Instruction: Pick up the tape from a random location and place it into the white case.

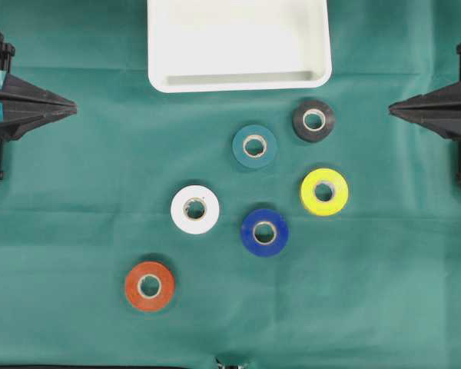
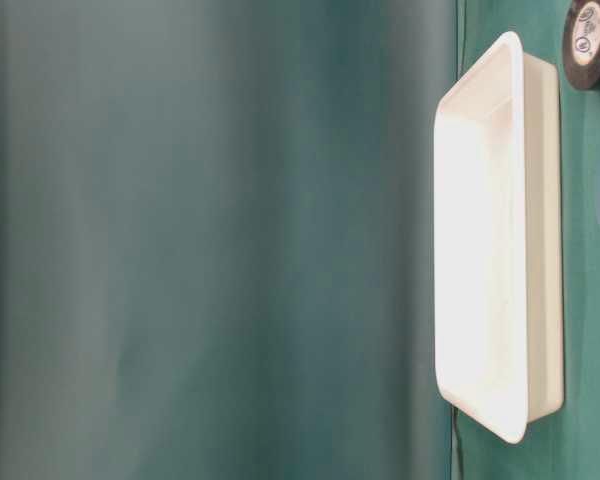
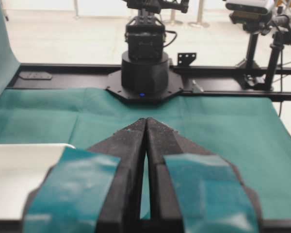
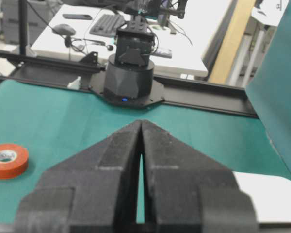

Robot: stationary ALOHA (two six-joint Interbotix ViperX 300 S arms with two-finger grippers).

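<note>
I see both claws clenched, empty: left claw (image 1: pixel 71 108), right claw (image 1: pixel 393 109). Six tape rolls below white case (image 1: pixel 238 80).

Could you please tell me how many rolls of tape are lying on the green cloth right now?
6, all outside the white case: black, teal, yellow, white, blue, orange.

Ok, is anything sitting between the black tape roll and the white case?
Nothing visible. In the overhead view the black tape roll lies just below the white case, toward its right corner, with only bare green cloth between them. The other rolls all lie farther from the case.
</note>
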